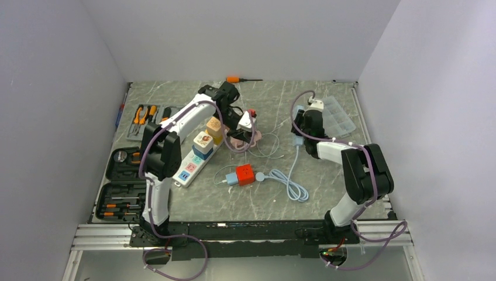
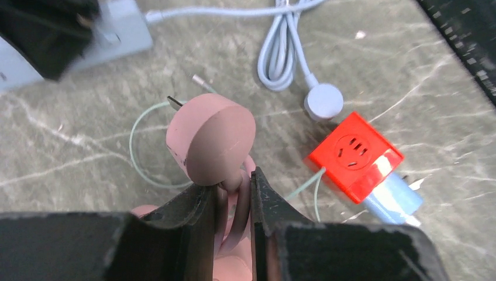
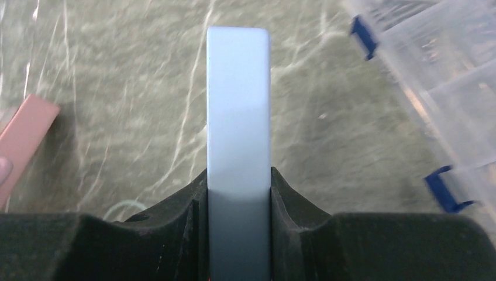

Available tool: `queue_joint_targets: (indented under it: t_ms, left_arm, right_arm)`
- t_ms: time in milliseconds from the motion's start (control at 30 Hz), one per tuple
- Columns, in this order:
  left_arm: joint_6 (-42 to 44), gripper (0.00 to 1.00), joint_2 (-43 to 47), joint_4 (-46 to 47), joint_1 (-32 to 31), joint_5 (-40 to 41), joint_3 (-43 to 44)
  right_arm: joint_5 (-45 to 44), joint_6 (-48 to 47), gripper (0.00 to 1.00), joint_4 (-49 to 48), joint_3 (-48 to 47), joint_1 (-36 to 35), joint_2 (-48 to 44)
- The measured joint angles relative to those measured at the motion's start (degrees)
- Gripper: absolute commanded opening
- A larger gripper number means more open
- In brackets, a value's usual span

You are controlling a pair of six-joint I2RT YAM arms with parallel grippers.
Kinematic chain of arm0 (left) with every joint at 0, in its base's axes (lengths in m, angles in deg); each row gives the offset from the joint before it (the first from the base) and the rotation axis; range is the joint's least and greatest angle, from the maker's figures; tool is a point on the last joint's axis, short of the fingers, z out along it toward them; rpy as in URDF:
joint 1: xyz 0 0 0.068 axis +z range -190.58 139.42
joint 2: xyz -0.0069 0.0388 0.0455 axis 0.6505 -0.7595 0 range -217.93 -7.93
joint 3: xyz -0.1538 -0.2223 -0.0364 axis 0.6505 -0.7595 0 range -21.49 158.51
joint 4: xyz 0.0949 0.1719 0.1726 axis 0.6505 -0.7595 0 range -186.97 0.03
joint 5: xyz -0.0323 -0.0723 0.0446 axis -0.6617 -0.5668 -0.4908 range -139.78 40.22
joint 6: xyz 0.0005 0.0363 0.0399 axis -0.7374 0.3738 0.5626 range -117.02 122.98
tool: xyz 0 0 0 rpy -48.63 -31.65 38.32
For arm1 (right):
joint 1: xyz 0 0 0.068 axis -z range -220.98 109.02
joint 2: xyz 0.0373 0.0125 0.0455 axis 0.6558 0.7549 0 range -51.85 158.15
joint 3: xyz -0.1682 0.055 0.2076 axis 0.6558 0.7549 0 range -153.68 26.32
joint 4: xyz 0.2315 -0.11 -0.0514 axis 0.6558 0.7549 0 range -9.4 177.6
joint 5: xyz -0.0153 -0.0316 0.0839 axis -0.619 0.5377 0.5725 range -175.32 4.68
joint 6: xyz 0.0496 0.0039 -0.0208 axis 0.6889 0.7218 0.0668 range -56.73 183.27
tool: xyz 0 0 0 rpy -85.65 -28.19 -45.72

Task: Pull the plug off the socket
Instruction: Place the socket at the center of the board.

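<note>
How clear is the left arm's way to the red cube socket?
Likely yes: the red cube socket lies close by, its top uncovered. But the left gripper is shut on the pink plug, so grasping looks unlikely.

Noted plain pale walls boxing in the station on three sides: back wall (image 1: pixel 245 35), left wall (image 1: pixel 52 117), right wall (image 1: pixel 438 105). From my feed the table (image 1: pixel 275 96) showed a dark grey-green marbled top with white veins. An aluminium rail (image 1: pixel 99 237) ran along its near edge. Light was even and soft, shadows faint.
</note>
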Motion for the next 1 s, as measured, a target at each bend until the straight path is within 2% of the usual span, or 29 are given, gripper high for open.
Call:
queue_joint_targets:
  t_ms: [67,167,333,567,767,867,933,1000]
  left_arm:
    - [-5.3,0.00,2.3,8.5,-0.2,3.7,-5.3]
    - [-12.9,0.00,2.7,20.1,-1.4,10.3,-8.7]
    - [-23.1,0.00,0.5,34.6,-2.4,23.3,-9.6]
    - [-29.8,0.00,-7.2,43.6,-1.9,36.8,-3.3]
    - [-31.5,0.03,-7.7,46.2,-1.9,40.2,-4.8]
    - [-32.7,0.12,-7.7,45.9,-2.2,40.8,-5.2]
    - [-33.7,0.23,-7.7,45.2,-2.3,40.8,-5.0]
    - [-34.8,0.41,-7.7,44.3,-2.4,40.8,-4.6]
  right_arm:
    - [0.1,1.0,0.00,2.4,-2.1,2.1,-0.2]
    - [-0.2,1.5,0.00,8.0,-8.2,4.0,1.3]
    - [-0.5,1.6,0.01,13.6,-20.4,4.4,7.6]
    - [0.3,2.3,0.10,22.8,-32.7,4.5,16.9]
    - [3.5,3.9,0.23,27.1,-31.2,4.5,18.1]
    - [5.0,4.9,0.36,28.3,-28.0,4.5,18.1]
    - [5.7,5.4,0.50,29.4,-26.1,4.4,18.1]
    - [6.1,6.2,0.64,29.5,-25.7,4.4,17.7]
